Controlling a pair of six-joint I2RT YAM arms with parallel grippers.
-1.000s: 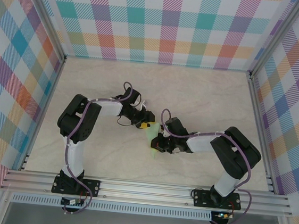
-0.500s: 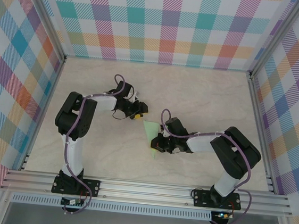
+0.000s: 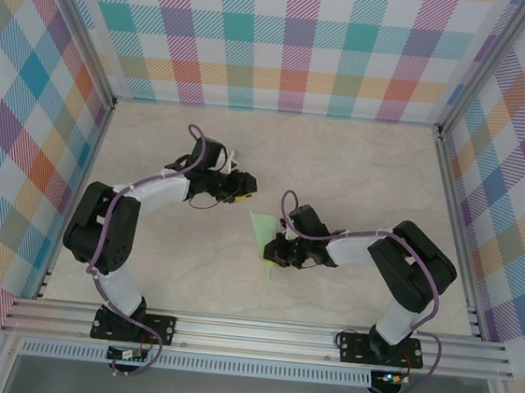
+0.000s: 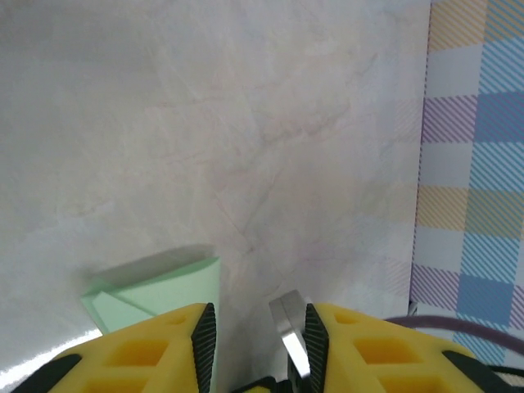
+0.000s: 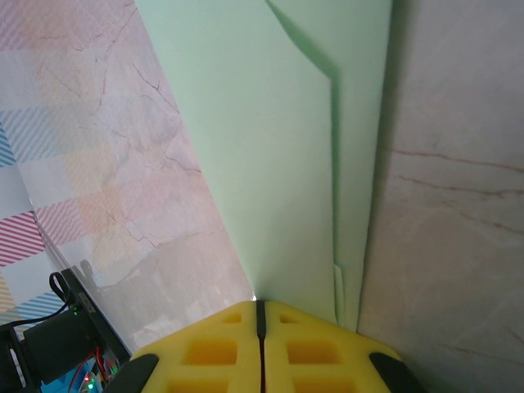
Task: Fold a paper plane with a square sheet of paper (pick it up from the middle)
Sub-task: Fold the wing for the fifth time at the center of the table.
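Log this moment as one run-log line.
stage: mid-fold | right gripper: shut on folded green paper | left gripper: open, empty, apart from the paper

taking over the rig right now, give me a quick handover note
Left hand: open, empty, over the table, apart from the paper.
Right hand: shut on an edge of the green paper, near the table's middle between the arms.
Done: the paper is already folded into a narrow, layered shape.
Left: probably the remaining plane folds. No spread wings show yet, so check the creases before letting go.
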